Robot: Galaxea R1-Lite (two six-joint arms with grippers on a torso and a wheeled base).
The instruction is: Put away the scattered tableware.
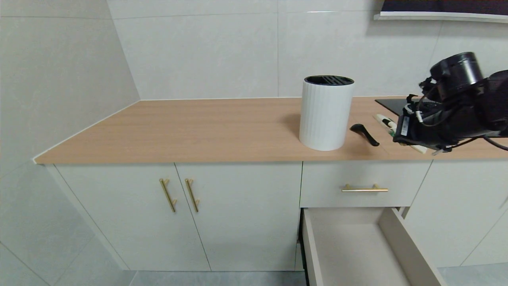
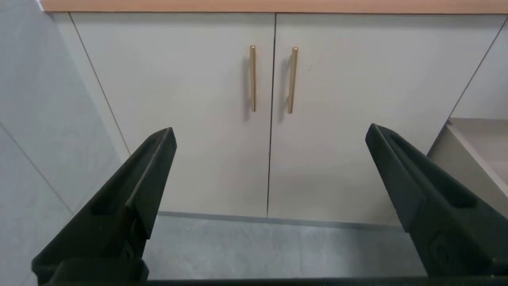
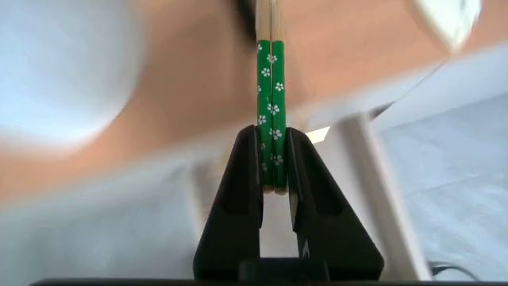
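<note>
- The right gripper (image 3: 274,141) has its two black fingers (image 3: 242,179) clenched on a pair of chopsticks (image 3: 270,95), with almost no gap between the pads.
- The chopsticks lie side by side between the fingers. Their green, flower-printed ends sit in the grip, and the plain wooden lengths run out past the fingertips over the wooden countertop (image 1: 206,127).
- Beyond those fingertips stands the white ribbed holder (image 1: 326,113), upright on the countertop, with its black slotted top facing up.
- A black-handled utensil (image 1: 364,134) lies flat on the countertop between the holder and the right gripper, touching neither.
- Below the right gripper's fingers, an open drawer (image 1: 387,228) juts out from the cabinet front.
- The left gripper (image 2: 270,139) is released, its fingers (image 2: 151,195) spread wide with nothing between them.
- Past its fingertips are two closed cabinet doors (image 2: 198,119) with gold handles (image 2: 252,78), well apart from the fingers.
</note>
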